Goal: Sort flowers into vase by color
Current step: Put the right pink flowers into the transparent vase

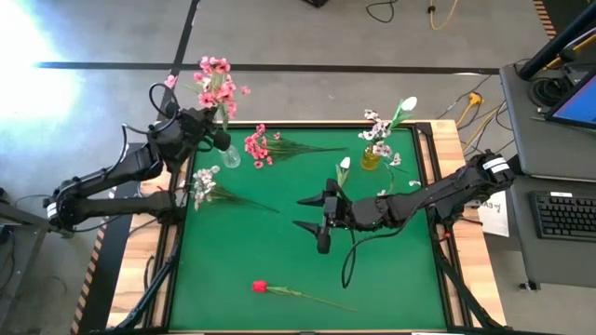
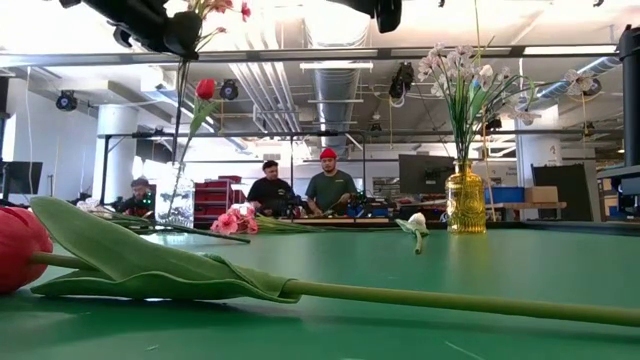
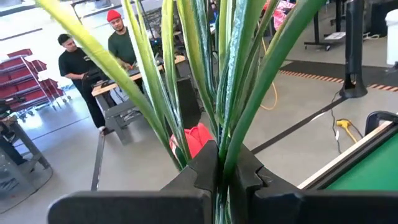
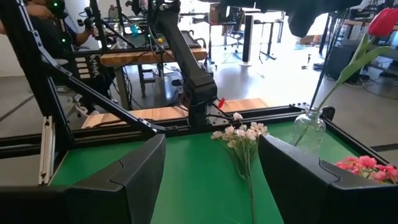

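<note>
Left gripper (image 3: 219, 171): we see it pinching a bunch of stems (image 3: 205, 74) above the clear vase (image 1: 230, 154).
Right gripper (image 1: 315, 213): spread wide — mid-table.
Red flower (image 1: 260, 287): lying near the front edge.

Robotics laboratory or industrial workshop. A green-covered worktop (image 1: 307, 261) stands on a bare concrete floor (image 1: 307, 37) marked with dark tape. Exposed ceiling pipes (image 2: 310, 85), red storage racks (image 3: 28, 78), computer monitors (image 2: 425, 172) and two people (image 2: 300, 188) standing at a workbench (image 3: 134, 78) fill the open hall beyond.
</note>
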